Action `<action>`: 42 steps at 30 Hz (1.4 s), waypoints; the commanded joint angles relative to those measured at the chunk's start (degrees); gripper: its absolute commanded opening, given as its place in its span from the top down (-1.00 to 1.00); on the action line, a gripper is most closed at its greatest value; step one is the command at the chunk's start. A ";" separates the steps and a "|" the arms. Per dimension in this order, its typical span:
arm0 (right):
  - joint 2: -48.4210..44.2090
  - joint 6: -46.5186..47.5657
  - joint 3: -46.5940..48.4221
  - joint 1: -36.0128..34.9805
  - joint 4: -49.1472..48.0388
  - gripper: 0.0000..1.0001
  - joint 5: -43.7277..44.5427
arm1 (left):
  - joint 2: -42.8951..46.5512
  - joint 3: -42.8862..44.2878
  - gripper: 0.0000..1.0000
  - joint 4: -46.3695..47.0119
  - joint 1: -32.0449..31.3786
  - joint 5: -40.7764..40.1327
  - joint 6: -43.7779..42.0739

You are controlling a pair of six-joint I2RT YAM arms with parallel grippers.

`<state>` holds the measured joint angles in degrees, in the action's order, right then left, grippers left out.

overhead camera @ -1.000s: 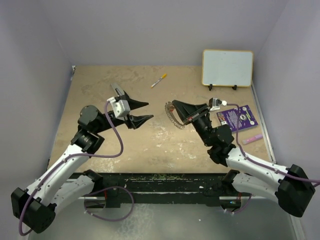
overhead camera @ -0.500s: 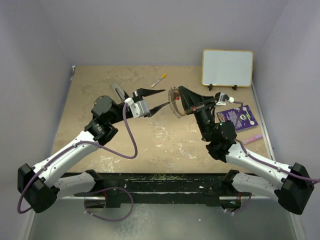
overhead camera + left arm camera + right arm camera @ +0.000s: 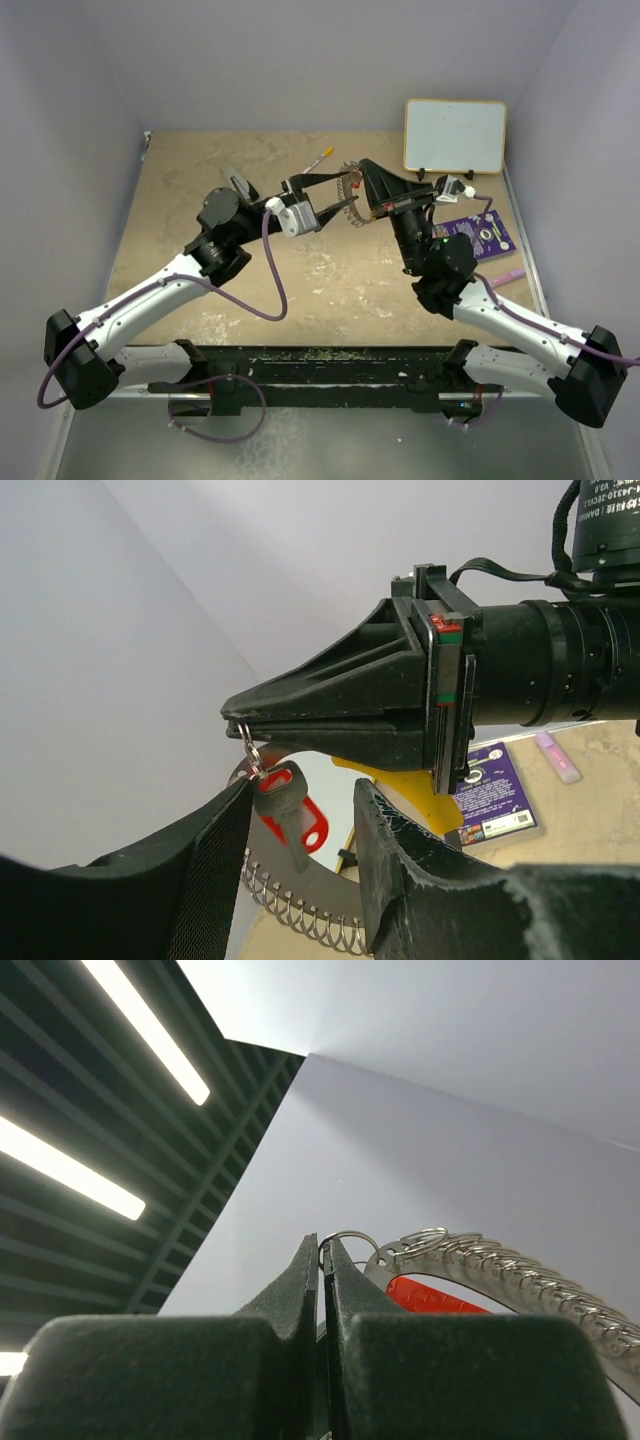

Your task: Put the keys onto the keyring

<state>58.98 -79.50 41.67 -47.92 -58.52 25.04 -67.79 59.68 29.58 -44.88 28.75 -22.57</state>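
Strip lights (image 3: pixel 145 1025) blaze overhead in my right wrist view, while the table (image 3: pixel 200 160) sits evenly lit with soft shadows.

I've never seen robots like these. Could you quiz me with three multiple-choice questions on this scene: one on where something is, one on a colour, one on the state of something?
1. Where does the silver key hang?
A) below the tip of the right jaws
B) flat on the table
C) inside a box

2. What colour is the tag behind it?
A) blue
B) red
C) green

3. How do the right jaws stand?
A) wide open
B) shut on nothing
C) shut on a thin loop at the keyring

Answers:
1 A: the left wrist view shows it dangling there, between the open left jaws.
2 B: it is plainly red beside the key.
3 C: the right wrist view shows the tips pressed together on the loop.
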 commanded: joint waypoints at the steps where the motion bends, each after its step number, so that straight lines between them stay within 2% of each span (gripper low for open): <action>1: -0.75 1.15 2.39 -0.18 -1.39 1.00 2.05 | -0.59 1.72 0.02 3.47 -0.89 -1.72 -2.75; 10: -0.80 0.64 0.72 -0.16 -2.24 1.00 2.16 | -2.47 2.67 0.22 4.46 -2.39 -12.16 -9.19; 24: 0.06 -1.26 -0.95 -0.15 -2.86 1.00 1.68 | -4.35 3.61 0.22 6.48 -2.71 -10.25 -11.90; 27: 0.25 -1.89 -1.15 -0.16 -2.98 1.00 1.61 | -4.57 3.60 0.36 6.88 -2.84 -9.95 -12.62; 33: 0.02 -3.07 -1.57 -0.15 -3.39 1.00 1.92 | -4.52 3.37 0.76 6.41 -2.97 -9.94 -13.85; 38: -0.18 -4.52 -2.15 -0.15 -4.21 1.00 2.59 | -4.59 2.85 0.78 6.32 -3.02 -9.94 -16.10; 42: 0.05 -6.31 -3.06 -0.15 -6.18 1.00 2.97 | -4.56 2.46 0.70 6.21 -3.10 -9.70 -18.78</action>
<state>59.68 -83.13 39.31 -47.94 -58.83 26.17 -72.64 60.66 32.95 -47.79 19.20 -37.39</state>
